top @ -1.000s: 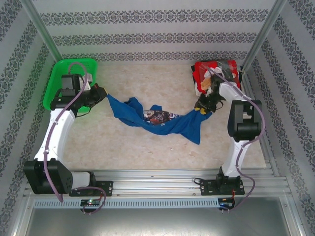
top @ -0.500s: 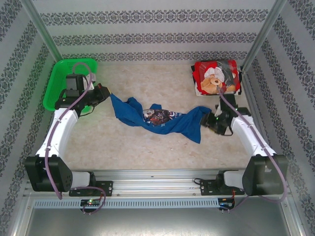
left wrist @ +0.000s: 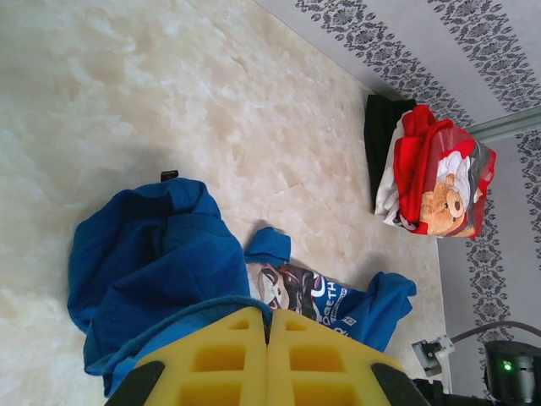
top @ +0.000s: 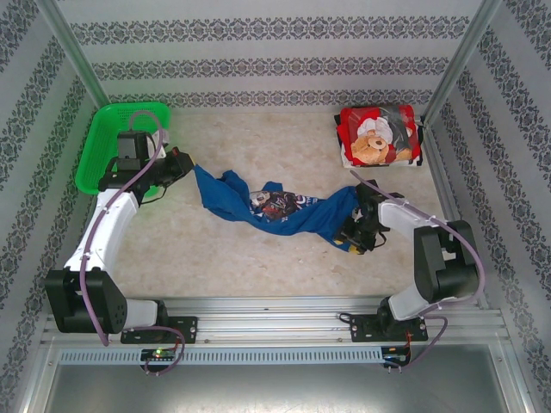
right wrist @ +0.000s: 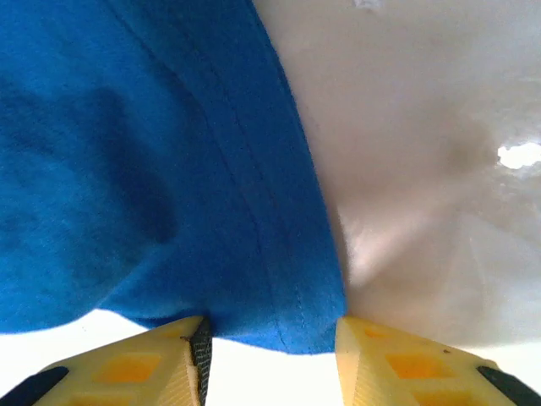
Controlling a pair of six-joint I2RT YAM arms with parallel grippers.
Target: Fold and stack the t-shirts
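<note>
The royal blue t-shirt lies crumpled in a long strip across the middle of the table, print side up. My left gripper is shut on its left end, and blue cloth is pinched between the yellow pads. At the shirt's right end my right gripper stands open. In the right wrist view the blue hem lies in the gap between the two fingertips. The red t-shirt with the teddy-bear print lies folded at the back right.
A green plastic basket stands at the back left, just behind the left arm. Patterned walls close in the table on three sides. An aluminium rail runs along the near edge. Bare tabletop lies in front of the blue shirt.
My right arm has swung from beside the red t-shirt down to the blue shirt's right end, its jaws now around the hem. The left gripper has barely moved and keeps its hold.
</note>
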